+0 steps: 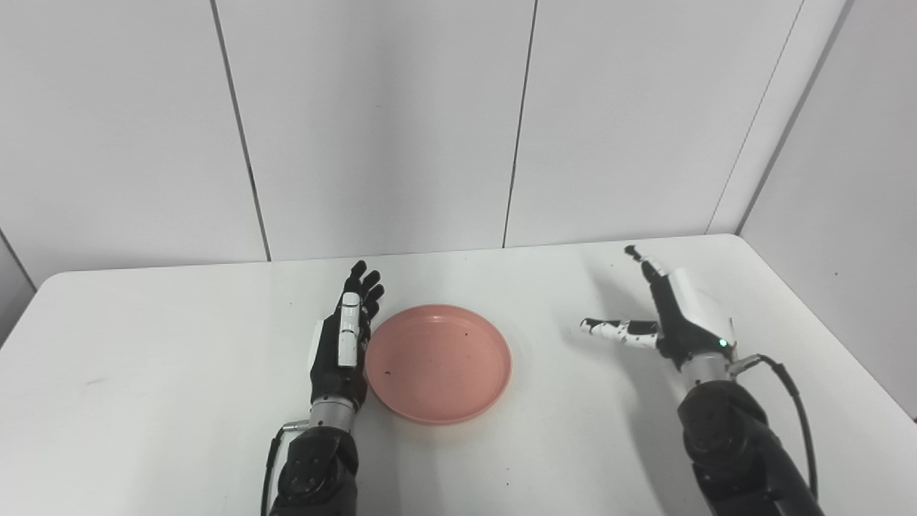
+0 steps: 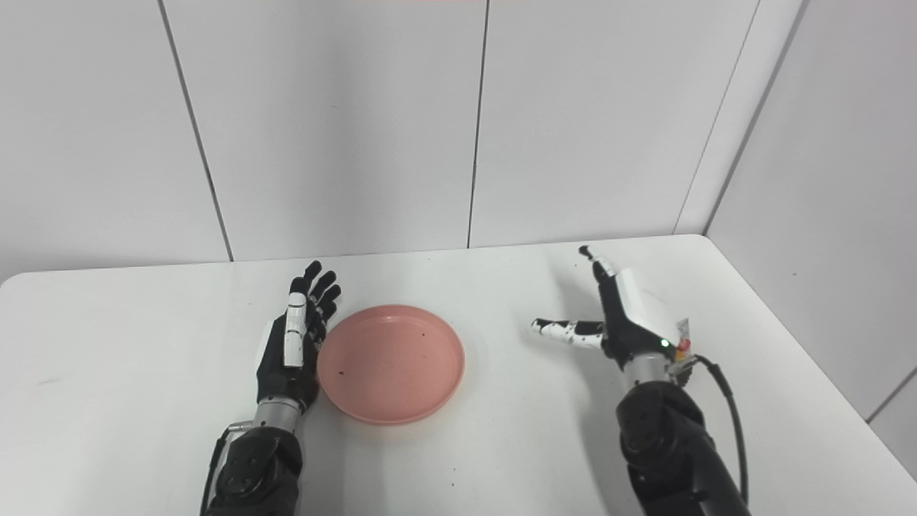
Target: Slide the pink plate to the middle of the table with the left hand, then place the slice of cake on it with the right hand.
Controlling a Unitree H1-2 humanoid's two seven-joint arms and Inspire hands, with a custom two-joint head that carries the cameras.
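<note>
Nearest the bottom edge, both my forearms rise into frame. Just above centre-bottom sits the pink plate [image 1: 438, 363], empty, on the white table [image 1: 143, 344]. It looks like light, stiff plastic with a shallow raised rim, likely to glide easily, so a flat push against the rim should suit it better than a pinch. At its left edge my left hand [image 1: 344, 344] stands edge-on with fingers [image 1: 364, 283] straight and together, holding nothing, touching or nearly touching the rim. At lower right, my right hand [image 1: 670, 315] is spread wide and empty. The cake slice is partly visible behind its wrist.
</note>
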